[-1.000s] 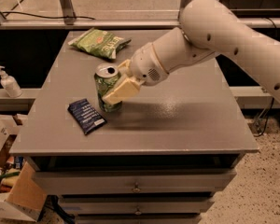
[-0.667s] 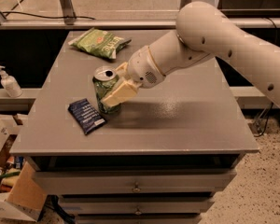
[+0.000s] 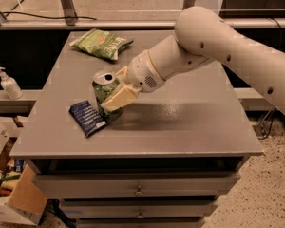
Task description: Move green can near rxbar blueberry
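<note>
Gripper (image 3: 112,98) is opening around the green can (image 3: 103,84), upright just beside the blue bar (image 3: 87,118) on the table (image 3: 190,122); placement appears achieved, only the rest of the release remains.

A grey metal table (image 3: 180,122) with drawers below carries three things. A green chip bag (image 3: 100,42) lies flat near its far left corner. A dark blue rxbar blueberry (image 3: 88,118) lies flat at front left. Just beside the bar's right edge the green can (image 3: 103,87) stands, top tilted left, with the gripper (image 3: 115,93) opening around it.
</note>
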### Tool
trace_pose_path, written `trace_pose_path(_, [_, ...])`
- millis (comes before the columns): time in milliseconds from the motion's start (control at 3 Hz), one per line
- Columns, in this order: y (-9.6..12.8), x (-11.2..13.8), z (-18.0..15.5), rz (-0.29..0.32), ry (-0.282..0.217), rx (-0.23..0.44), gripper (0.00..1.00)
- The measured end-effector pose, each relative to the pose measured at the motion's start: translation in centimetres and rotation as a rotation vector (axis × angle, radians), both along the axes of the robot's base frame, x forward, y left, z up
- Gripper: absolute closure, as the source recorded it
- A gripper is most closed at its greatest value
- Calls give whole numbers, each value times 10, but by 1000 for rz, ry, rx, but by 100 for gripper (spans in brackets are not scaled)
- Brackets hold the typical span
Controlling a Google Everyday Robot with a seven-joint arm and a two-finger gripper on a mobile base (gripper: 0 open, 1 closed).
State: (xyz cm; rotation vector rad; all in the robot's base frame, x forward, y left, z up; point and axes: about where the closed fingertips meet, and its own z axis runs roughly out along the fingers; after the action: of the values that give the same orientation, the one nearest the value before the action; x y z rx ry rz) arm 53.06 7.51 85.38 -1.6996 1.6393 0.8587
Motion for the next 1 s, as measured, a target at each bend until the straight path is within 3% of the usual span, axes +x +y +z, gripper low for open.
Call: trace_pose_path(1000, [1,-1,1,10,5,-3,13])
